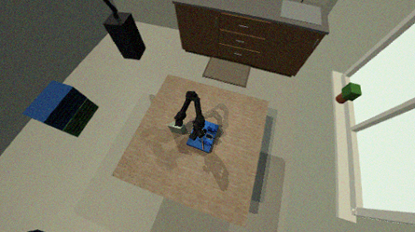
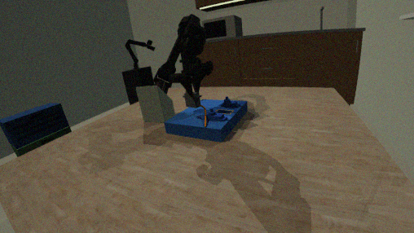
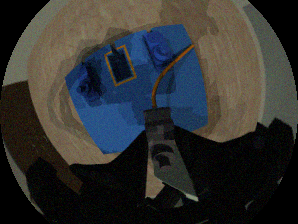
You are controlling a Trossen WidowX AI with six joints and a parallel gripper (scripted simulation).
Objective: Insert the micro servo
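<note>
Claw: we find the claw [image 3: 160,152] clenched on the servo [image 3: 158,123], which sits between its fingers at the near edge of the deck.
Claw position: in the exterior view the claw [image 2: 195,98] hangs over the rear left part of the deck [image 2: 191,124], pointing down.
Servo: we see it as a grey body just ahead of the fingertips in the wrist view; whether it touches the deck we cannot tell.
Cable: an orange cable [image 3: 166,76] runs from the servo across the deck in a curve; in the exterior view the cable [image 2: 204,115] drops from the claw to the deck top.
Pocket: the marked pocket [image 3: 120,67] shows as a dark rectangle with an orange outline; in the exterior view the pocket [image 2: 223,111] lies to the right of the claw, apart from it. We see nothing in it.
Deck: a blue slab resting on the bench [image 2: 285,163]; in the top view the deck [image 1: 206,143] sits near the bench's middle.
Other servos: dark blue shapes stand on the deck either side of the pocket [image 3: 89,79] [image 3: 160,46]; detail is too blurred for us to read.
Arm: the black arm [image 2: 187,45] rises from a pale base block [image 2: 152,103] just left of the deck and folds down over it.
</note>
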